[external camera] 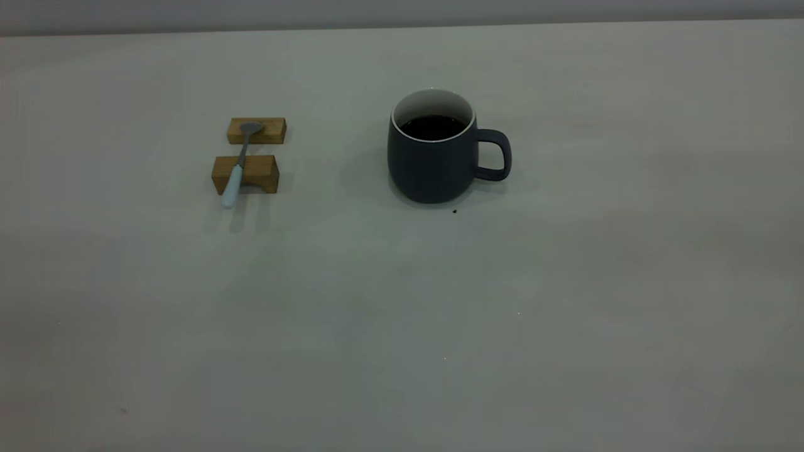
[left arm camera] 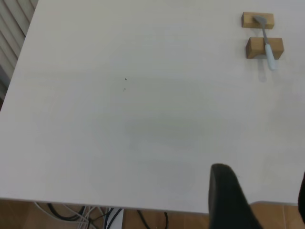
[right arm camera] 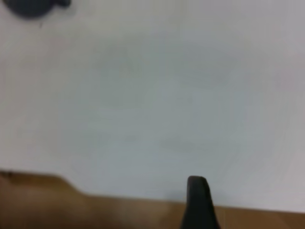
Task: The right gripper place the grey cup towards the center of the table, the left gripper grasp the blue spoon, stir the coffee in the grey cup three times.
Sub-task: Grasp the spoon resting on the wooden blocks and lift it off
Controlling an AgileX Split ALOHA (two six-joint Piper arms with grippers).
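Note:
The grey cup (external camera: 433,150) stands upright near the table's (external camera: 402,314) middle, handle to the right, with dark coffee (external camera: 433,127) inside. The blue spoon (external camera: 239,164) lies across two wooden blocks to the cup's left, bowl on the far block and pale handle sticking out toward the near side. Neither gripper shows in the exterior view. My left gripper (left arm camera: 263,174) hangs open and empty over the near table edge, far from the blue spoon (left arm camera: 267,45). My right gripper (right arm camera: 252,188) is also at the table's edge, with one finger (right arm camera: 198,200) showing, a wide empty gap beside it and the grey cup (right arm camera: 31,7) far off.
The far wooden block (external camera: 256,130) and the near one (external camera: 246,174) hold the spoon off the surface. A tiny dark speck (external camera: 454,211) lies just in front of the cup. Below the table edge are a wooden floor and cables (left arm camera: 95,214).

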